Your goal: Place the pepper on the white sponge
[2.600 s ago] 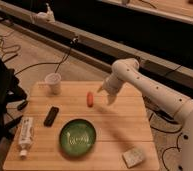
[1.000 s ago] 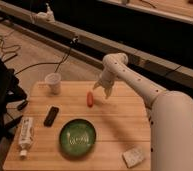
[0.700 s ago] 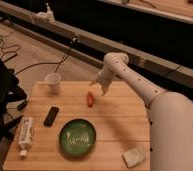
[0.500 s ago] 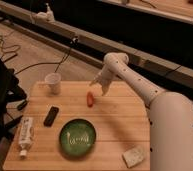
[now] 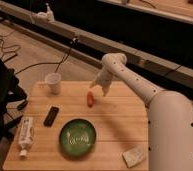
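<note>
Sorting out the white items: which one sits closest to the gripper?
The white cup: the gripper, open above the pepper, is nearer it than the white tube or white sponge.

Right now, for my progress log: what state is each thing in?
End effector: open, empty, near the pepper.
Pepper: lying on the table, not held.
White sponge: flat, nothing on it.
Green plate: flat, right side up.
White cup: upright.
White tube: lying down.
</note>
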{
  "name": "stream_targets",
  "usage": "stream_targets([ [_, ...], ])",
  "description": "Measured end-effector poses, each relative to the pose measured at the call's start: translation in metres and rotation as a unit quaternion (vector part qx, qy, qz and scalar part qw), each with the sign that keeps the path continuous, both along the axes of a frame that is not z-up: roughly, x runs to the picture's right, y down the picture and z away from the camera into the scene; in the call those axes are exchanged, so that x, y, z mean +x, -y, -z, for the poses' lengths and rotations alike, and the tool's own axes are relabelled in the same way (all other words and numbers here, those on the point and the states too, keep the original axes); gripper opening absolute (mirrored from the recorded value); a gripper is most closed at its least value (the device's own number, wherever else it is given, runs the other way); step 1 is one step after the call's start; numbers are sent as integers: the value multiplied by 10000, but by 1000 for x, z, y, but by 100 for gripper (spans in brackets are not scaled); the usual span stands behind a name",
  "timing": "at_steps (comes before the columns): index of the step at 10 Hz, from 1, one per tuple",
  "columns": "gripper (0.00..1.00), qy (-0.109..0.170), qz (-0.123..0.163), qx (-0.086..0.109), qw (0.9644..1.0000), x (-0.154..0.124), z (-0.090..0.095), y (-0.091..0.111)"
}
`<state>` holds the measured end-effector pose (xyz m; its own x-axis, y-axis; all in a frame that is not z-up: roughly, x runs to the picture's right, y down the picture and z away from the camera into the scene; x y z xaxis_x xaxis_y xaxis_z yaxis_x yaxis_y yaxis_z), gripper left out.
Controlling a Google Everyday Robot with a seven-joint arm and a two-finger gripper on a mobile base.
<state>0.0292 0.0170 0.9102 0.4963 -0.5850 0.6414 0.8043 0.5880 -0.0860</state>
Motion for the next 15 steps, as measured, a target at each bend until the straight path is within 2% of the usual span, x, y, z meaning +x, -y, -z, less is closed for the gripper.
stream_targets([
  [1, 65, 136, 115, 13, 9998, -9, -4, -4],
  [2, 65, 215, 103, 18, 9997, -14, -5, -5],
  [4, 65, 406, 34, -16, 9992, -23, -9, -12],
  [8, 65, 593, -108, -143, 9981, -27, -19, -27],
  [13, 65, 690, -163, -552, 9960, -31, -36, -54],
  [15, 65, 733, -256, -573, 9953, -30, -40, -53],
])
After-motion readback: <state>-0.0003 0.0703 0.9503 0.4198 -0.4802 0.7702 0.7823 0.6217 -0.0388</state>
